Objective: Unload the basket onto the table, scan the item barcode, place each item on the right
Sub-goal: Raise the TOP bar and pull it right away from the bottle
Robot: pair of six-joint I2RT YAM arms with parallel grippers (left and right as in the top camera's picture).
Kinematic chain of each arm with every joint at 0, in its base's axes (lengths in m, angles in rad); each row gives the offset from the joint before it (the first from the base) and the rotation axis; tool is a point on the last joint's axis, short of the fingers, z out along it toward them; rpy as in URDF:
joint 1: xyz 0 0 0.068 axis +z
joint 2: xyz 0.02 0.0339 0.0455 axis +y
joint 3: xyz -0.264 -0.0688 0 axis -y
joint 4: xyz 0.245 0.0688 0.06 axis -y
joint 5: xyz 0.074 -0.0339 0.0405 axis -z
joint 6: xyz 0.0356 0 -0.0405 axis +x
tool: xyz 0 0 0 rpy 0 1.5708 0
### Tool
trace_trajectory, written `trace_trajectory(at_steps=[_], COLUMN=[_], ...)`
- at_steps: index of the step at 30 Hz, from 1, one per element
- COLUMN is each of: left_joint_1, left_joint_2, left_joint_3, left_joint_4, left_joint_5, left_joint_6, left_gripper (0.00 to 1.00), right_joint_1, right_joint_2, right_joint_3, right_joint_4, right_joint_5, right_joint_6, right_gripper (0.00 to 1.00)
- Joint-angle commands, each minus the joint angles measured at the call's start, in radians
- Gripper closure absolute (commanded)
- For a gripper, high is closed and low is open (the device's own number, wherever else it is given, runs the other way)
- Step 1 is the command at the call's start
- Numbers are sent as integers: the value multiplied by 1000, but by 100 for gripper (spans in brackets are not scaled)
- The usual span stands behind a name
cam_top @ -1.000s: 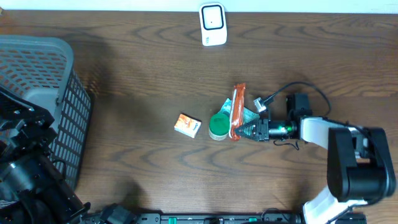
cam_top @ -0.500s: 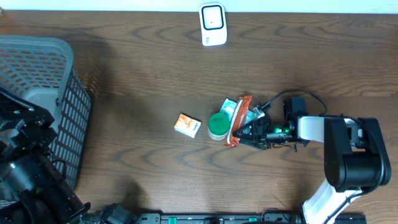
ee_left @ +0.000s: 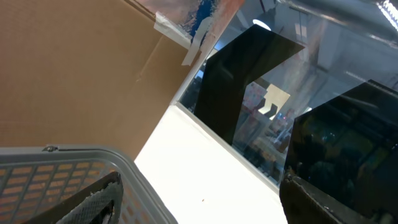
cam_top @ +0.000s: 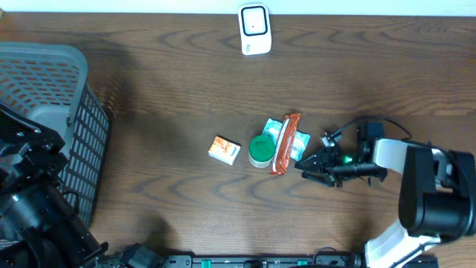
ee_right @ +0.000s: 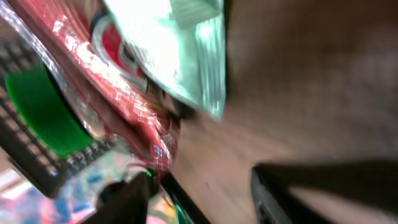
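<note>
right gripper (cam_top: 303,170) backed off the orange packet (cam_top: 285,143) (jaws parted).

Basket (cam_top: 44,112) at the table's (cam_top: 163,89) left end; scanner (cam_top: 253,30) at the far edge, about centre. Mid-table, a cluster: small box (cam_top: 224,150) leftmost, a little apart from a round tub (cam_top: 261,150) — then a long packet (cam_top: 283,143) lying on a flat pouch (cam_top: 299,141), against the tub's right side. Right gripper (cam_top: 306,170) sits just right of the packet.

Grey mesh basket (cam_top: 91,141) at the left edge, dark wood-grain table (cam_top: 171,82) beneath
</note>
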Motion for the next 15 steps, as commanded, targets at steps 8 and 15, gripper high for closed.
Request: trace_trajectory(at_steps=[8, 15], left_joint_1=[5, 5], left_joint_2=[7, 23], left_joint_3=[0, 0], left_joint_4=[5, 5], left_joint_5=[-2, -2], left_joint_6=[-9, -9], left_gripper=[19, 19], right_joint_1=[-9, 28], right_joint_2=[-401, -340], right_joint_3=[14, 14], right_joint_4=[104, 360], right_joint_5=[236, 244], right_joint_6=[126, 243], right_gripper=[17, 1])
